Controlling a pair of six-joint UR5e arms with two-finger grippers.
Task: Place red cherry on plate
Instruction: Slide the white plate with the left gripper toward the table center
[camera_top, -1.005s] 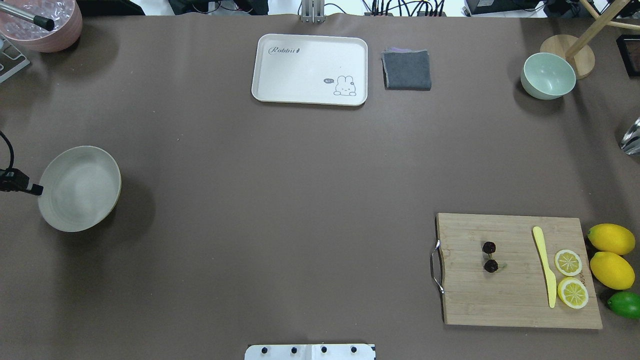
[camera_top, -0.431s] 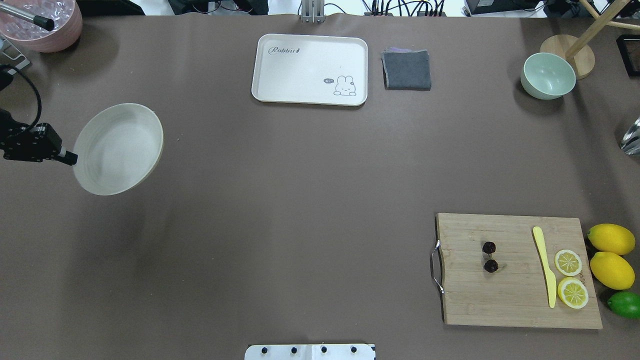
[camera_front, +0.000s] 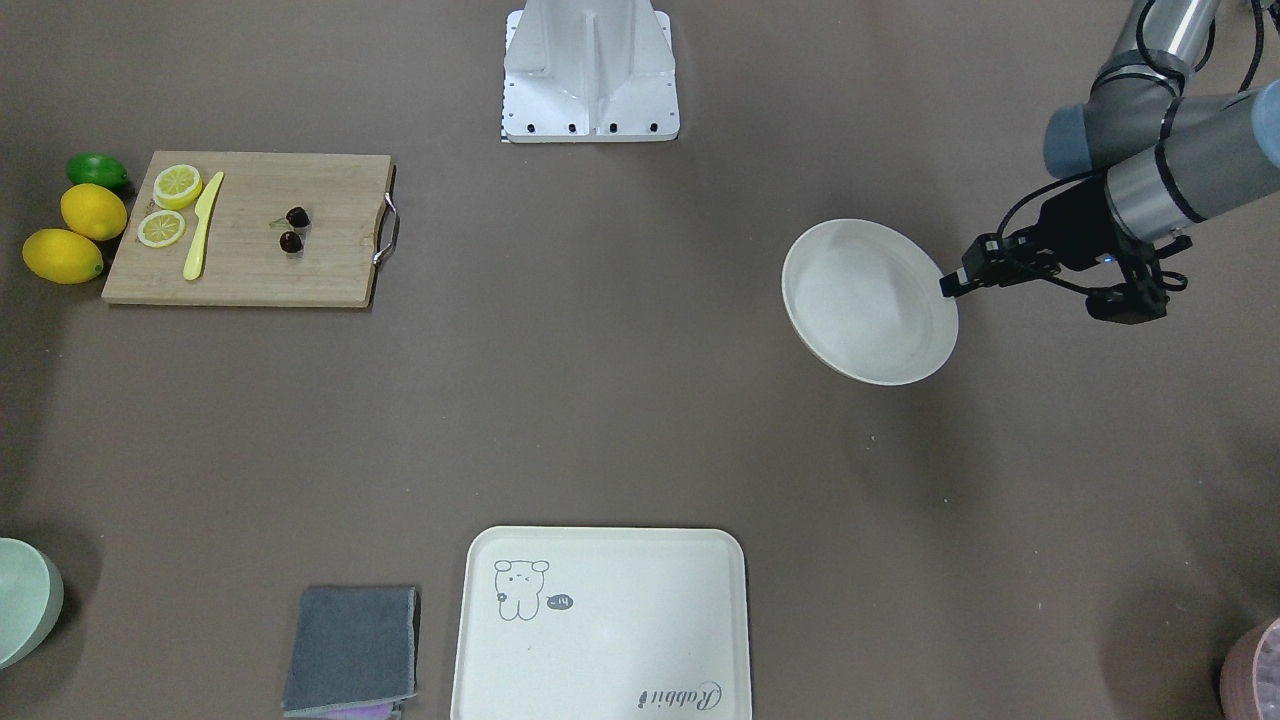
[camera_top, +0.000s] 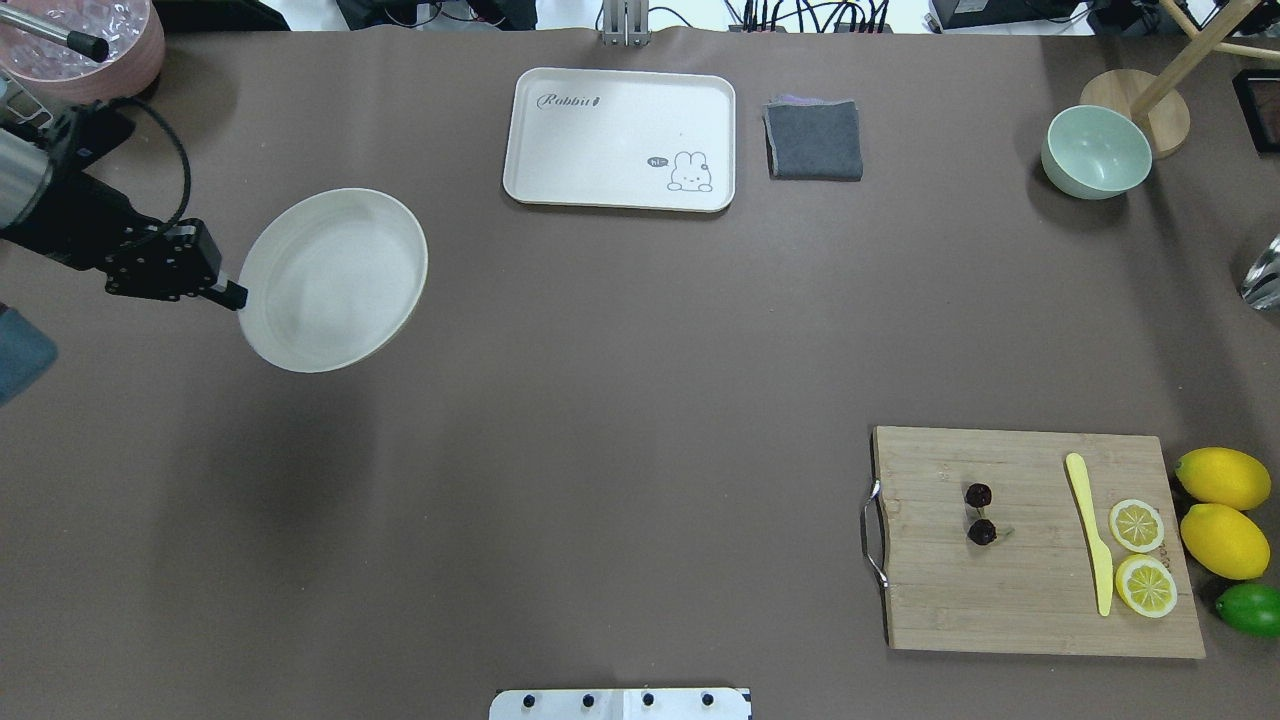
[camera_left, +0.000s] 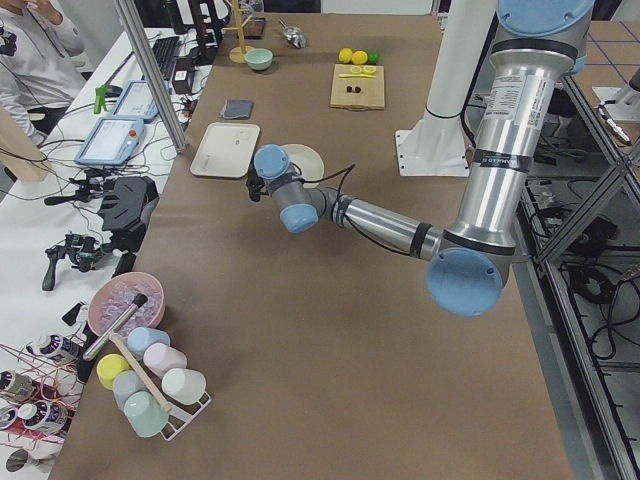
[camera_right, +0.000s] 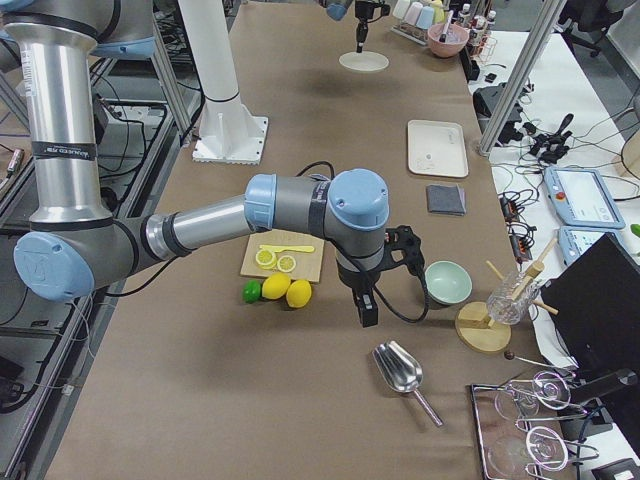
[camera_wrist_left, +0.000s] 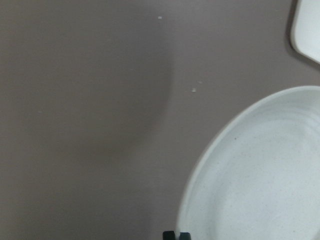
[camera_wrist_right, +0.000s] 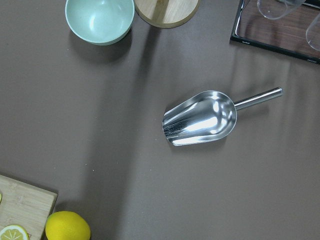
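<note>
- the table (camera_top: 640, 400): i judged the job barely begun, since dish and fruit sat at opposite sides of the overhead view with a wide stretch of brown cover between them.
- the cutting board (camera_top: 1040, 600) lay at the lower right of the overhead view. it carried a yellow knife (camera_top: 1090, 535), two lemon slices (camera_top: 1137, 525) and the fruit.
- the plate (camera_top: 330, 280) was at the upper left of the overhead view and empty. its shadow fell apart from it, so i took it to be held clear of the table rather than resting on it.
- the left gripper (camera_top: 235, 296) was pinching the plate's rim at the plate's left edge in that view. the left wrist view showed its dark tips clamped on the rim at the bottom of the frame.
- the right gripper (camera_right: 368, 310) showed only in the exterior right view, hanging near the whole lemons (camera_right: 288, 292). i could not tell whether it was spread or pressed together.
- two red cherries (camera_top: 980, 514) lay left of centre on the board, with nothing touching them.
- what was left, as i read it: set the plate down, pick up a cherry, carry it across and release it on the plate.
</note>
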